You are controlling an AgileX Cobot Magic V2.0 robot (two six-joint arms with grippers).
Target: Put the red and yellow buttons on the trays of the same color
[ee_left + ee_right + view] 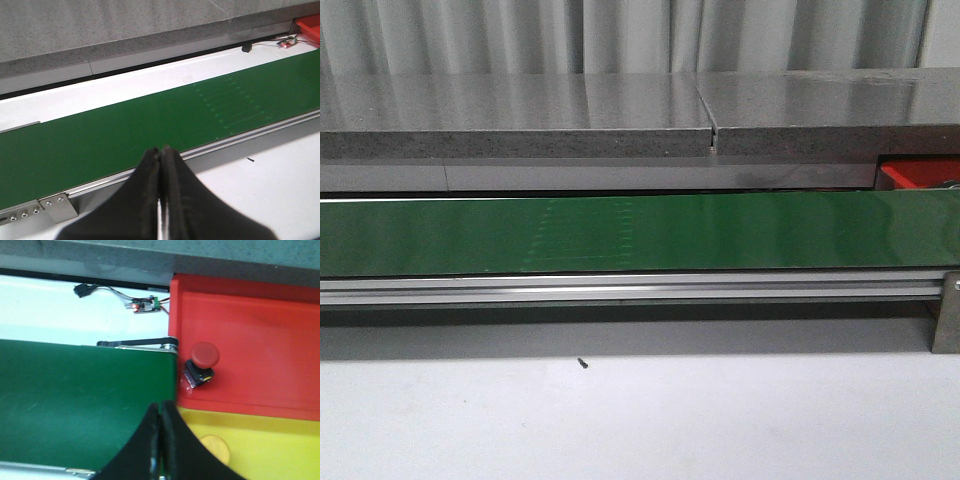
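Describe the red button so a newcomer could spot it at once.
Follow the long green belt to its end, where a red tray sits. The red button lies in that tray near the belt-side rim: a round red cap on a black and yellow base, unlike the flat yellow disc in the yellow tray alongside.

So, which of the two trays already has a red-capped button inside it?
The red tray: a red button with a black and yellow base rests near its rim. The yellow tray, beside it, shows only a yellow disc, partly hidden by the right end effector.
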